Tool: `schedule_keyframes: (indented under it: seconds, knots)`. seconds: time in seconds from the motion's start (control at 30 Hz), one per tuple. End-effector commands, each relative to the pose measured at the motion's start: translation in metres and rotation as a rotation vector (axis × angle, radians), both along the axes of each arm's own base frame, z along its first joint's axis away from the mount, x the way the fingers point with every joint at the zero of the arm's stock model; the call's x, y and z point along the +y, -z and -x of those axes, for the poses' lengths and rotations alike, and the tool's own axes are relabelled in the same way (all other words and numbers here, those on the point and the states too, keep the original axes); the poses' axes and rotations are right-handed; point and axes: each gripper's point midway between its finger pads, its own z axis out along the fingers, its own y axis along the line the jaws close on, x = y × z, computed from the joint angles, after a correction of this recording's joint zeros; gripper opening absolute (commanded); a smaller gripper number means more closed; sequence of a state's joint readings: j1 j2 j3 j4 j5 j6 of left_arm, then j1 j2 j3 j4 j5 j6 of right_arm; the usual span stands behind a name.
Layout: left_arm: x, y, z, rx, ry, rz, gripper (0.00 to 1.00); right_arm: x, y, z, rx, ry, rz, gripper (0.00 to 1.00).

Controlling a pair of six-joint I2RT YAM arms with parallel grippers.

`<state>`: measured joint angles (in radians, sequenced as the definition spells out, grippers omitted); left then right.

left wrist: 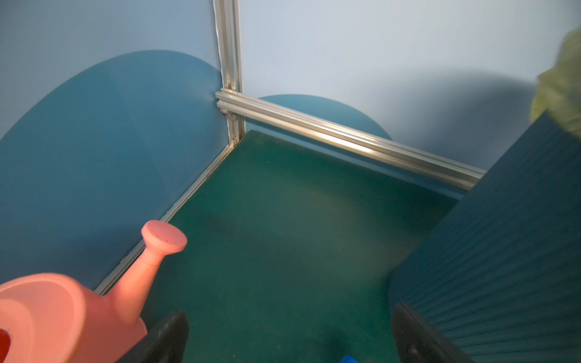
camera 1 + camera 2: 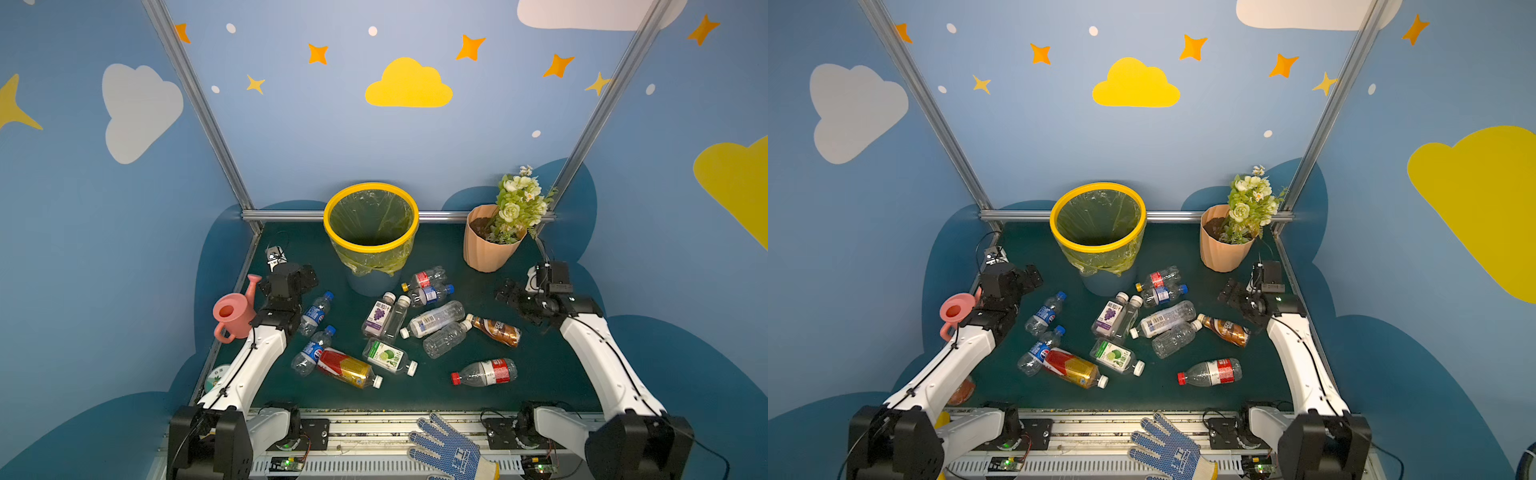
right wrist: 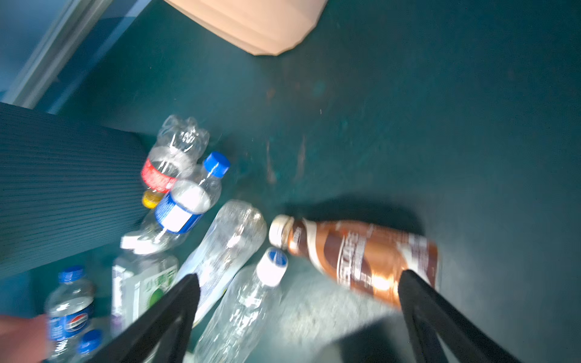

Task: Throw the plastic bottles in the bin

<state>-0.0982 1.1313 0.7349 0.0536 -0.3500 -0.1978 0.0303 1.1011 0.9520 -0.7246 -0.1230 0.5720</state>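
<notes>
The left tool (image 2: pixel 309 277) hangs released, holding nothing, just beside the pink watering can (image 2: pixel 232 313) at the left edge of the green worktop (image 2: pixel 540 361), with the bin (image 2: pixel 328 220) on its other side. The right tool (image 2: pixel 508 293) is spread wide too and carries nothing, near the peach flower pot (image 2: pixel 486 249). In the right wrist view a brown-labelled bottle (image 3: pixel 361 254) lies close to its fingers (image 3: pixel 176 308). The plastic bottles (image 2: pixel 434 320) lie on their sides across the middle of the worktop, in front of the yellow-rimmed bin. A blue-dotted glove (image 2: pixel 446 451) rests at the front rail.
</notes>
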Motion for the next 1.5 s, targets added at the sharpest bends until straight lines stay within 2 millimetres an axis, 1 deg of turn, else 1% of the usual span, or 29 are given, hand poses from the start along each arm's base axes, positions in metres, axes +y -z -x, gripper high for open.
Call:
schedule_keyframes:
  seconds: [0.0,0.1,0.17,0.23,0.37,0.47,0.6,0.73,0.8,0.9,0.97,1.1,1.27,1.33,1.47]
  knots:
    - [-0.004,-0.01,-0.001,-0.002,-0.008,-0.026,1.0,0.009,0.022,0.047,0.199,0.145,-0.157,0.96]
    - [-0.011,-0.015,-0.003,-0.011,0.01,-0.034,1.0,0.015,0.034,0.074,0.313,0.217,-0.219,0.95]
    - [-0.014,-0.017,-0.004,-0.017,0.022,-0.042,1.0,0.016,0.038,0.09,0.367,0.257,-0.235,0.95]
    - [-0.016,-0.02,-0.004,-0.021,0.032,-0.052,1.0,0.016,0.039,0.104,0.407,0.287,-0.238,0.95]
    - [-0.017,-0.016,-0.005,-0.01,0.036,-0.055,1.0,0.02,0.042,0.13,0.504,0.3,-0.23,0.94]
    - [-0.02,-0.012,-0.007,-0.003,0.047,-0.047,1.0,0.03,0.047,0.144,0.586,0.291,-0.253,0.94]
    - [-0.021,-0.009,-0.007,0.005,0.047,-0.05,1.0,0.039,0.05,0.157,0.676,0.265,-0.263,0.94]
    - [-0.02,-0.007,-0.004,0.009,0.043,-0.056,1.0,0.043,0.055,0.164,0.715,0.269,-0.269,0.94]
    - [-0.02,-0.005,-0.003,0.01,0.04,-0.055,1.0,0.045,0.063,0.171,0.746,0.276,-0.275,0.94]
    - [-0.02,-0.004,-0.003,0.015,0.042,-0.055,1.0,0.049,0.075,0.173,0.77,0.293,-0.295,0.93]
    - [-0.021,-0.005,-0.004,0.015,0.045,-0.056,1.0,0.05,0.08,0.171,0.766,0.291,-0.296,0.92]
    - [-0.021,-0.005,-0.004,0.02,0.046,-0.059,1.0,0.044,0.092,0.167,0.767,0.297,-0.248,0.92]
    - [-0.021,-0.003,-0.003,0.029,0.049,-0.058,1.0,0.043,0.104,0.158,0.749,0.317,-0.242,0.91]
    - [-0.021,-0.003,-0.003,0.032,0.051,-0.062,1.0,0.041,0.113,0.162,0.764,0.326,-0.231,0.91]
    - [-0.021,-0.003,-0.002,0.032,0.052,-0.064,1.0,0.037,0.123,0.156,0.752,0.335,-0.202,0.89]
